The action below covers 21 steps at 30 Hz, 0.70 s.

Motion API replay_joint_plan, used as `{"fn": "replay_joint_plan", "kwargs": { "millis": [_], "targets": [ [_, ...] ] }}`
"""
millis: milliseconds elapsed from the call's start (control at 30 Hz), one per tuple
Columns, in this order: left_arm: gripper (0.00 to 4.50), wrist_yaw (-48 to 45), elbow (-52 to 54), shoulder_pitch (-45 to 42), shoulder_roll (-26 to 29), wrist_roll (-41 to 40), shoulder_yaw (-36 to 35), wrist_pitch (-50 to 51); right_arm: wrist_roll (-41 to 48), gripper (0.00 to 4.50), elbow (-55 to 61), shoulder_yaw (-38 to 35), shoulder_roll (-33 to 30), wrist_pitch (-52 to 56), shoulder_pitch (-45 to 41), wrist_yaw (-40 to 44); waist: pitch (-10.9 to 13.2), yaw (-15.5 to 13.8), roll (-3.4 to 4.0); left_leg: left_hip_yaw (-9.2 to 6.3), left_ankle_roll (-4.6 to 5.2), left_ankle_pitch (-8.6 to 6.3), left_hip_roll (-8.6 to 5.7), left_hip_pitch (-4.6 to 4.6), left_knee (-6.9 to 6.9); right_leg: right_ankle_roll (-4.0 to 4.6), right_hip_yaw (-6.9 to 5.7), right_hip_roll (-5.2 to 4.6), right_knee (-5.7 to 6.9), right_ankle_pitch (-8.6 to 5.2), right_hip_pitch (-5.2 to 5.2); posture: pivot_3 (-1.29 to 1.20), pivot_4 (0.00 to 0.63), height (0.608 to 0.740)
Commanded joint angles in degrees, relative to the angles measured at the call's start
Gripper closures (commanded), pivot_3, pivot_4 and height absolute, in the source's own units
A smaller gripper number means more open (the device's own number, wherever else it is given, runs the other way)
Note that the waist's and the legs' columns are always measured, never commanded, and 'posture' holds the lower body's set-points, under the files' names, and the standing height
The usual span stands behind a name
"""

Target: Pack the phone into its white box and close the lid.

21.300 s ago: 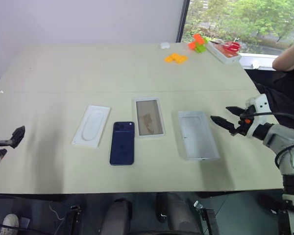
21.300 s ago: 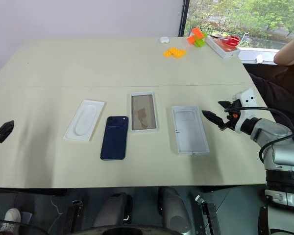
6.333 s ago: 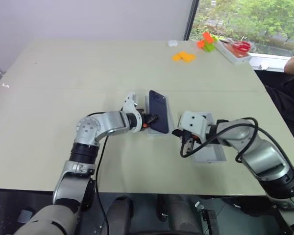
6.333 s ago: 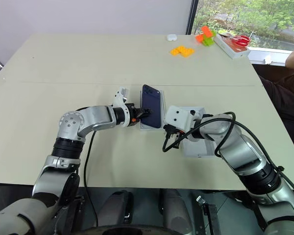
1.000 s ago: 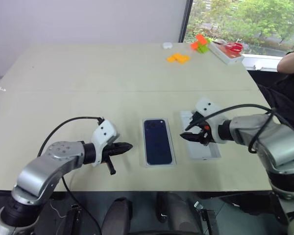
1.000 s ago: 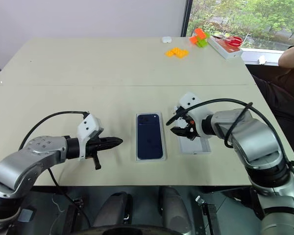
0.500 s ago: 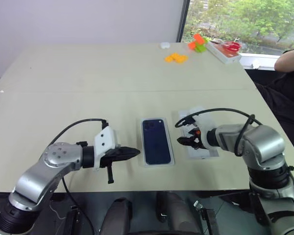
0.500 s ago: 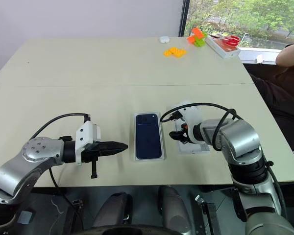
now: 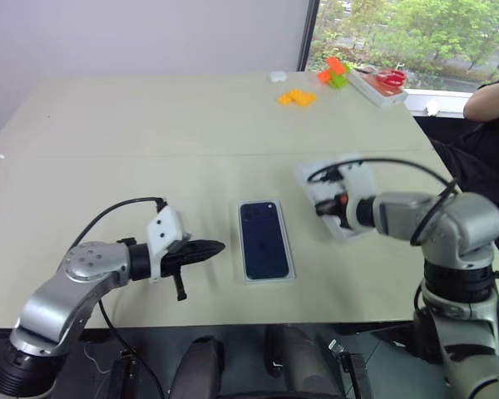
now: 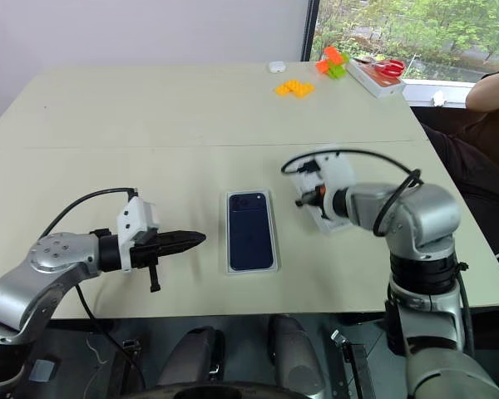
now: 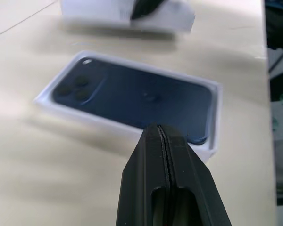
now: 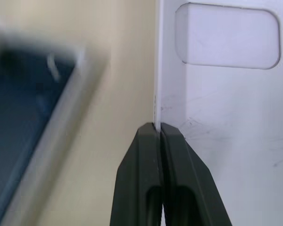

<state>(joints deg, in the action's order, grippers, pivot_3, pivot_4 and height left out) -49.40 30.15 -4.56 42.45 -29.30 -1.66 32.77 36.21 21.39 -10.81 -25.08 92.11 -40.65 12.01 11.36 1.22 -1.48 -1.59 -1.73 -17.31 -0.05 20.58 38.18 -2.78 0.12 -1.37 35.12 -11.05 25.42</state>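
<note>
The phone [image 9: 264,239] lies in the box [image 9: 243,249] at the near middle of the bench [image 9: 150,125]; the right tool [image 12: 158,129] pinches the lid's [image 9: 333,187] edge, tilting it up to cap the box; the left tool [image 9: 209,247], pressed together, waits aside.

closed left hand [image 11: 161,136], phone [image 11: 137,100] in white box [image 11: 216,123]

- The two head views look forward and down from above the near edge of the table [image 9: 150,125]; both take in the phone [image 9: 264,239] lying in the white box [image 9: 288,270], and the window beyond.
- The left wrist view looks low along its pressed-together fingers [image 11: 167,188] at the phone from close by.
- The right wrist view sits very near the lid [image 12: 226,94], with the phone just beside it.
</note>
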Motion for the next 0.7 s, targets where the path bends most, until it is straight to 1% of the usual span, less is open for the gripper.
{"fn": "replay_joint_plan", "kwargs": {
  "millis": [33, 133, 167, 200, 233, 267, 300, 333, 367, 467, 500, 567, 700],
  "targets": [
    [4.5, 2.23, -2.29, -0.03, -0.34, 0.96, -4.12, -2.15, 10.22, 4.45, 3.93, -6.87, 5.0, 0.39, -1.95, 3.9, 0.0, -0.09, 0.0, -0.01, 0.05, -0.03, 0.03, 0.0, 0.0, -0.08, -0.01, 0.03, 0.0, 0.05, 0.0, 0.0, 0.15, 0.74],
    [4.5, 5.53, -6.85, -2.11, -1.96, 0.53, -8.0, -2.53, 21.68, 4.45, 4.6, -10.43, 12.39, 0.39, -1.05, 2.97, 0.0, -0.13, 0.01, -0.05, 0.12, -0.07, 0.12, 0.01, -0.02, -0.07, -0.04, 0.07, 0.0, 0.06, 0.0, 0.0, 0.15, 0.74],
    [4.5, 6.15, -7.77, -3.04, -2.45, -0.24, -9.28, -2.29, 25.46, 4.45, 3.39, -11.9, 16.41, 0.39, -1.11, 0.44, 0.0, -0.12, 0.01, -0.06, 0.13, -0.07, 0.15, 0.0, -0.03, -0.07, -0.04, 0.06, 0.01, 0.06, 0.0, 0.0, 0.15, 0.74],
    [4.5, 6.37, -8.3, -3.69, -2.7, -0.79, -10.21, -2.07, 28.75, 4.45, 1.78, -13.27, 20.21, 0.39, -1.22, -2.8, 0.0, -0.12, 0.01, -0.07, 0.13, -0.07, 0.24, 0.0, -0.03, -0.06, -0.04, 0.05, 0.01, 0.07, 0.0, 0.0, 0.15, 0.74],
    [4.5, 6.44, -8.6, -4.09, -2.84, -1.04, -10.76, -1.95, 31.52, 4.45, 0.52, -14.26, 22.72, 0.39, -1.29, -5.73, 0.0, -0.03, 0.01, -0.07, 0.13, -0.07, 0.26, 0.01, -0.02, -0.06, -0.04, 0.05, 0.01, 0.07, 0.01, 0.0, 0.15, 0.74],
    [4.5, 6.33, -9.14, -4.29, -2.25, -0.16, -10.88, -2.39, 34.08, 4.45, -2.12, -15.9, 28.4, 0.39, -1.44, -10.56, 0.0, -0.02, 0.01, -0.08, 0.13, -0.07, 0.28, -0.01, -0.01, -0.05, -0.03, 0.06, 0.03, 0.08, 0.01, 0.0, 0.15, 0.74],
    [4.5, 6.22, -9.61, -4.26, -1.66, 0.72, -10.99, -2.83, 38.61, 4.45, -4.8, -16.02, 32.42, -0.93, -0.83, -16.37, -0.03, 0.02, 0.04, -0.09, 0.13, -0.07, 0.3, -0.03, -0.01, -0.01, -0.01, 0.03, 0.04, 0.11, 0.01, 0.0, 0.15, 0.74],
    [4.5, 6.18, -10.05, -4.24, -1.25, 1.33, -11.16, -3.08, 44.02, 4.45, -7.17, -14.99, 34.93, -3.12, 0.17, -22.42, -0.03, 0.1, 0.05, -0.08, 0.13, -0.07, 0.3, -0.08, -0.02, 0.09, 0.02, 0.02, 0.05, 0.17, 0.0, 0.0, 0.15, 0.74],
    [4.5, 6.22, -10.47, -4.25, -0.97, 1.63, -11.39, -3.18, 49.57, 4.45, -8.97, -13.17, 36.14, -5.92, 1.3, -28.49, 0.0, 0.18, 0.1, -0.07, 0.13, -0.07, 0.3, -0.08, -0.02, 0.14, 0.02, 0.02, 0.05, 0.2, 0.01, 0.0, 0.15, 0.74],
    [4.5, 6.4, -11.28, -4.16, -0.62, 1.91, -12.11, -3.26, 71.1, 4.45, -11.58, -2.1, 34.1, -20.89, 5.92, -47.02, -0.01, 0.05, 0.08, -0.08, 0.13, -0.07, 0.24, -0.01, -0.02, 0.25, 0.02, -0.08, 0.03, 0.18, 0.04, 0.0, 0.15, 0.74],
    [4.5, 6.39, -11.33, -4.15, -0.56, 2.01, -12.14, -3.26, 74.84, 4.45, -11.86, 0.24, 34.62, -24.91, 7.48, -51.89, 0.0, 0.17, 0.09, -0.09, 0.13, -0.08, 0.24, 0.03, -0.04, 0.23, 0.02, -0.1, 0.0, 0.19, 0.04, 0.0, 0.15, 0.74],
    [4.5, 6.44, -11.21, -4.13, -0.64, 2.15, -11.87, -3.22, 76.79, 4.45, -12.55, 2.46, 36.31, -29.62, 10.29, -58.9, -0.01, 0.47, 0.07, -0.05, 0.16, -0.09, 0.22, 0.08, -0.05, 0.18, 0.04, -0.11, -0.03, 0.2, 0.09, 0.0, 0.15, 0.74],
    [4.5, 6.93, -10.83, -4.4, -1.22, 2.71, -10.67, -2.92, 76.79, 4.45, -12.97, 4.29, 38.76, -34.68, 13.8, -68.68, -0.02, 0.96, 0.06, -0.06, 0.18, -0.1, 0.17, 0.1, -0.04, 0.0, 0.06, -0.17, -0.07, 0.08, 0.07, 0.0, 0.15, 0.74]
  ]
}}
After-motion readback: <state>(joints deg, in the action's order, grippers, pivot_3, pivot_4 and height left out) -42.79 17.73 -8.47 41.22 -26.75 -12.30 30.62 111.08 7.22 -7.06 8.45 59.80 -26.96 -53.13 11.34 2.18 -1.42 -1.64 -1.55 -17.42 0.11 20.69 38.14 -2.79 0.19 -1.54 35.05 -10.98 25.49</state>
